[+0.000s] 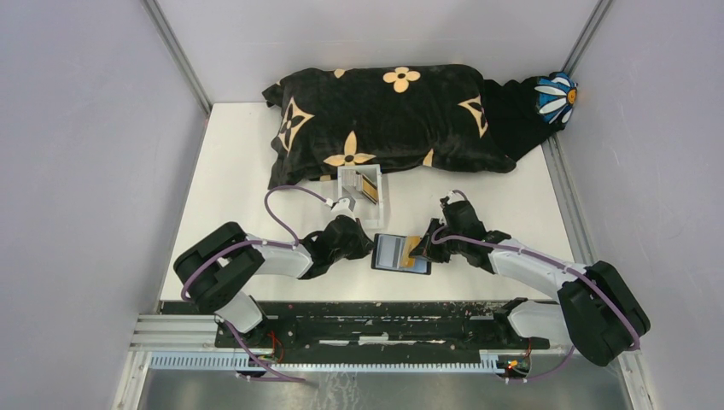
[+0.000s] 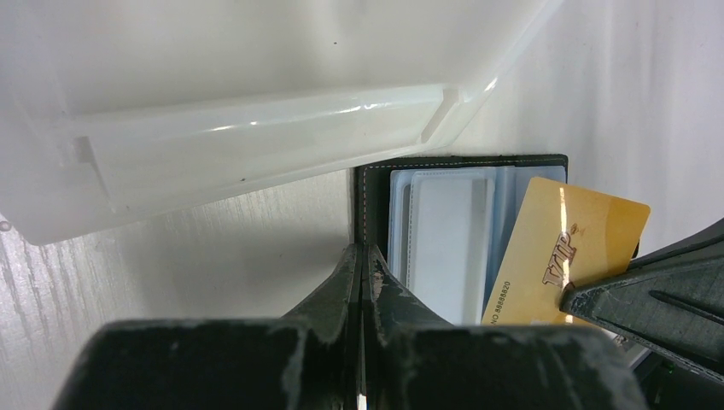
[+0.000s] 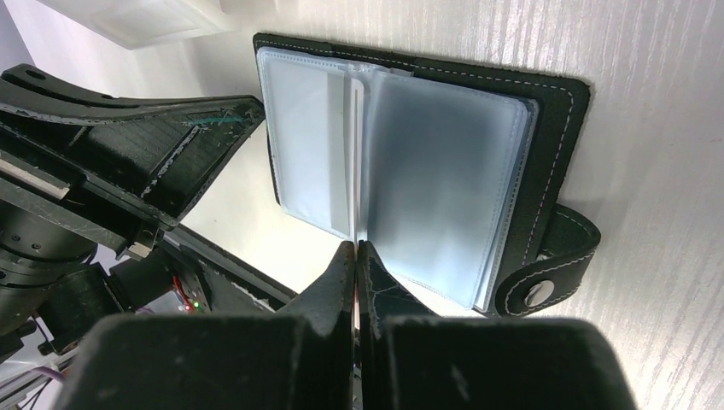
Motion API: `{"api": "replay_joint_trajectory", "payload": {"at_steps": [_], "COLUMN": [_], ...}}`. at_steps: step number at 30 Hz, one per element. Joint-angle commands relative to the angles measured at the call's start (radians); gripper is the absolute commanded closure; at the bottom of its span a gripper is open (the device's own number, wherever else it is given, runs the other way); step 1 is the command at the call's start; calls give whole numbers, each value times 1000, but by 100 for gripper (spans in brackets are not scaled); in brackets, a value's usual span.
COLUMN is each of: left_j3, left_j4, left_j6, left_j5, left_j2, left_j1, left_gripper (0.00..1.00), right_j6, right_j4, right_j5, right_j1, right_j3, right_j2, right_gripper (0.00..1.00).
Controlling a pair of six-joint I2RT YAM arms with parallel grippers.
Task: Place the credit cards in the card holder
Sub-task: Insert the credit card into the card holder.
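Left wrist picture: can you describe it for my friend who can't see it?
A gold card marked VIP, gripped by the right gripper, hangs tilted over the open black card holder and its clear sleeves. The left gripper, shut, has its tips at the holder's left edge, and a clear plastic box lies beyond.

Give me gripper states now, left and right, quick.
Left gripper: shut, tips at the card holder edge; whether it pinches it cannot be told.
Right gripper: shut on the gold card.
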Motion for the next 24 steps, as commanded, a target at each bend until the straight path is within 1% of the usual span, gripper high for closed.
{"api": "replay_joint_trajectory", "payload": {"at_steps": [1, 12, 24], "left_j3": [-18, -20, -24], "left_j4": [-1, 1, 5], "left_j6": [51, 49, 49], "left_j5": [-16, -16, -14], "left_j2": [22, 28, 37], "left_j1": [-4, -4, -6], "left_gripper": [97, 97, 97], "right_j6": [0, 0, 13], "right_j4": [49, 57, 130], "right_j5": [-18, -26, -47], "right_j1": [10, 12, 11], "right_j3": [-11, -14, -43], "right_j2": [-1, 6, 72], "right_gripper": [99, 99, 99]}}
